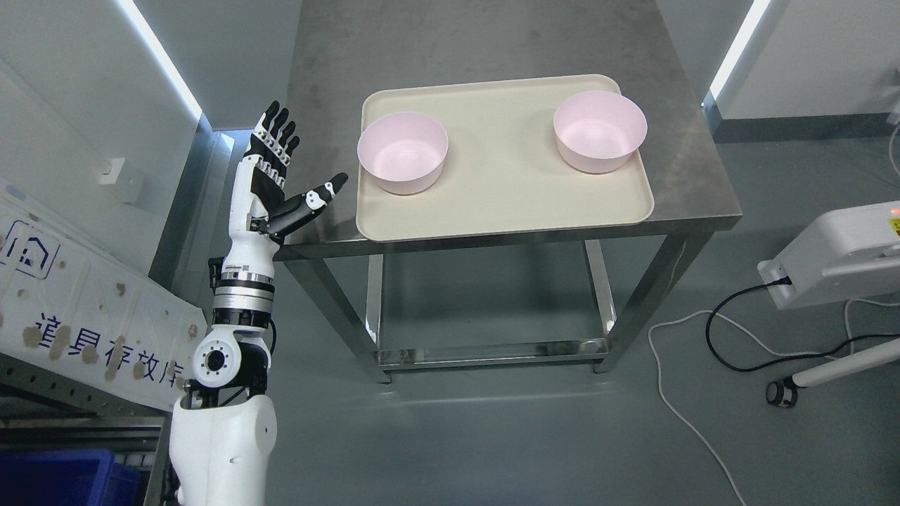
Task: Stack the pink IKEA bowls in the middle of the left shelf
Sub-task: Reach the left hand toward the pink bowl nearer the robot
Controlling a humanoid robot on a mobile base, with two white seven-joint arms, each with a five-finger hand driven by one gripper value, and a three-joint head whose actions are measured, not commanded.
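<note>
Two pink bowls stand upright and apart on a cream tray (503,204) on a steel table (692,190). One bowl (402,152) is at the tray's left side, the other (600,131) at its far right. My left hand (288,172) is raised at the table's left edge, fingers straight and spread, thumb pointing toward the left bowl. It holds nothing and is a short gap left of the tray. My right arm is out of view.
A white panel with printed characters (84,330) and a blue bin (56,478) stand at the lower left. A white device (837,260) with black and white cables (710,337) is on the floor at the right. The table has an open lower frame (492,344).
</note>
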